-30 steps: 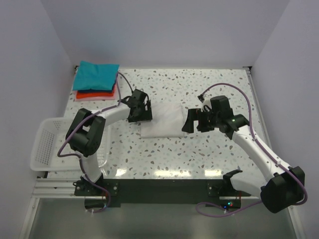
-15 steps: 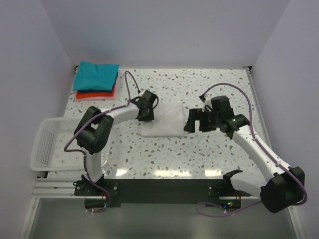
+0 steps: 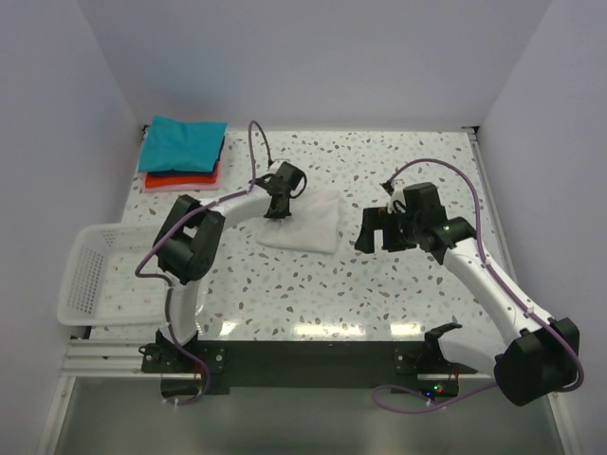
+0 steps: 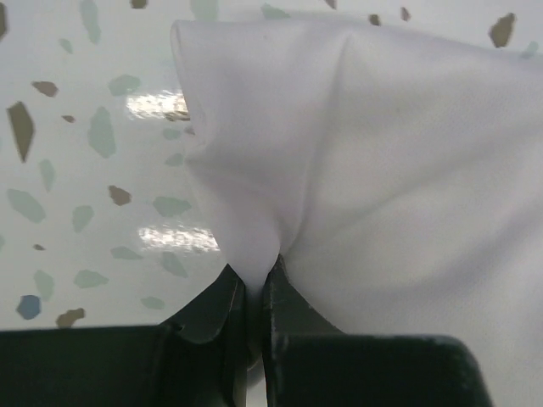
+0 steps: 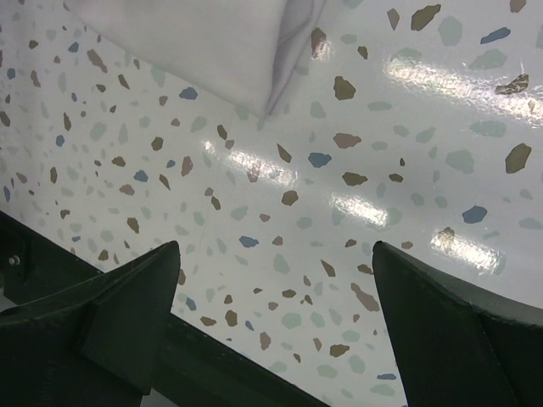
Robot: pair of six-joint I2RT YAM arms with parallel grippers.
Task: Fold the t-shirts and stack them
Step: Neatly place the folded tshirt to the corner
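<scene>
A folded white t-shirt point(image 3: 303, 224) lies mid-table. My left gripper point(image 3: 276, 209) is shut on its left edge; in the left wrist view the white t-shirt point(image 4: 382, 161) bunches into a pleat between the closed jaws of that gripper point(image 4: 254, 284). A folded teal t-shirt point(image 3: 183, 144) sits on a red-orange t-shirt point(image 3: 182, 179) at the far left corner. My right gripper point(image 3: 365, 232) hovers open just right of the white shirt, and its wrist view shows only a corner of the white t-shirt point(image 5: 212, 42) beyond the empty right gripper point(image 5: 276, 254).
A white mesh basket point(image 3: 90, 275) overhangs the table's left near edge. Speckled tabletop point(image 3: 398, 161) stretches to the right and back, bounded by white walls. A purple cable point(image 3: 248, 152) loops above the left arm.
My left gripper slid back along the shirt's left edge and shut on the cloth. The shirt has shifted and skewed slightly. The right gripper barely moved.
</scene>
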